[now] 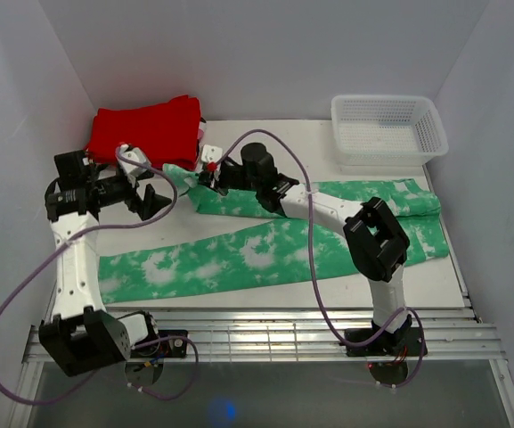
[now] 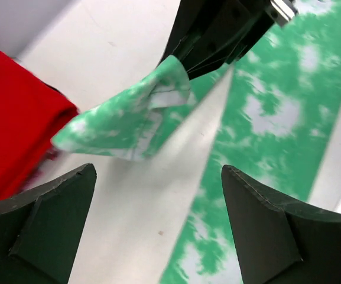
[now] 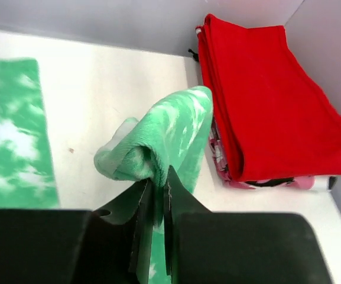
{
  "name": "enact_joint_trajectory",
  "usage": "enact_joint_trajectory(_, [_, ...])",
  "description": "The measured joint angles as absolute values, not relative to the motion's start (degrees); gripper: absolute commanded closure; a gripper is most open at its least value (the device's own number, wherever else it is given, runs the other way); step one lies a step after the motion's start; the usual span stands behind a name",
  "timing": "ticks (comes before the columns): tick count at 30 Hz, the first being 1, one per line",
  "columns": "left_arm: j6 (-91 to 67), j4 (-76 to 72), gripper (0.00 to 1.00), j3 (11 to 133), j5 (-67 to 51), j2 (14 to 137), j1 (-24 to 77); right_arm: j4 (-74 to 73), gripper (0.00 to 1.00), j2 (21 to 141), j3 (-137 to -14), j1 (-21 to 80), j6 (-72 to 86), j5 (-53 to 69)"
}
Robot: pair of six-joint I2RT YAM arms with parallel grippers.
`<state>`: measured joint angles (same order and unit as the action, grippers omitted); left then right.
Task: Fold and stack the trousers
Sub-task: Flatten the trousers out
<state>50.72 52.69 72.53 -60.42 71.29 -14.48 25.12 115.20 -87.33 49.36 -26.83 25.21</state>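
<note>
The green tie-dye trousers [image 1: 265, 250] lie spread across the table, one leg along the front, the other running toward the back right. My right gripper [image 1: 205, 176] is shut on one end of the trousers [image 3: 161, 136] and holds it lifted near the red garment. That lifted end also shows in the left wrist view [image 2: 140, 112]. My left gripper [image 1: 154, 203] is open and empty, hovering over bare table just left of the lifted end, its fingers [image 2: 265, 225] wide apart.
A folded red garment [image 1: 145, 129] lies at the back left, over a pink patterned piece [image 3: 265, 177]. A white mesh basket [image 1: 386, 129] stands at the back right. White walls close in the table on three sides.
</note>
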Motion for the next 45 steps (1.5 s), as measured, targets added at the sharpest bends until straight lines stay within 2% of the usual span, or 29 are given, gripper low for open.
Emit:
enact_joint_trajectory(6, [50.6,39.7,0.02,62.7,-62.0,55.7,-15.2,22.5,0.92,113.1,-91.7,43.4,-6.2,35.6])
enact_joint_trajectory(16, [57.3,21.0,0.02,46.2,-62.7,47.4,-14.2,27.5,0.92,114.0,-96.6,41.4,27.6,48.9])
enact_joint_trajectory(25, [59.6,5.9,0.02,41.8,-58.4,44.8,-7.6,30.1,0.92,114.0,-94.3,43.2,40.7,50.3])
enact_joint_trajectory(30, [63.0,4.2,0.08,39.9,-54.5,44.9,-2.9,30.2,0.92,114.0,-94.2,44.0,43.8,50.9])
enact_joint_trajectory(33, [64.0,3.8,0.28,39.9,-52.6,45.0,-1.7,30.3,0.92,114.0,-94.0,44.1,44.8,51.2])
enact_joint_trajectory(34, [63.9,3.4,0.45,39.9,-51.9,45.0,-1.5,30.2,0.92,114.0,-93.9,44.1,45.0,51.4])
enact_joint_trajectory(37, [62.8,2.3,0.70,40.1,-50.1,45.7,-1.1,30.5,0.92,113.9,-93.3,44.1,45.2,51.5])
enact_joint_trajectory(38, [62.4,2.2,0.90,40.3,-49.6,45.9,-1.0,30.6,0.89,113.8,-92.9,44.0,45.1,51.5])
enact_joint_trajectory(39, [61.8,2.6,0.99,40.6,-49.3,46.0,-1.0,30.5,0.77,113.8,-92.5,44.0,44.9,51.5])
enact_joint_trajectory(40, [61.5,3.3,1.00,41.2,-49.0,46.2,-0.9,30.3,0.62,113.8,-92.3,43.8,44.4,51.4])
enact_joint_trajectory(41, [61.0,4.1,1.00,41.9,-48.4,46.4,-0.8,29.8,0.36,113.8,-92.1,43.6,43.9,51.4])
enact_joint_trajectory(42, [60.2,5.2,1.00,42.9,-47.6,46.5,-0.9,28.9,0.28,113.7,-92.1,43.4,43.0,51.4])
enact_joint_trajectory(44, [58.2,7.1,1.00,45.0,-46.3,46.7,-1.0,26.9,0.17,113.4,-92.1,42.5,39.8,51.0])
enact_joint_trajectory(45, [56.1,8.4,1.00,46.6,-45.4,47.1,-1.0,24.8,0.17,113.1,-92.2,41.4,37.8,50.7])
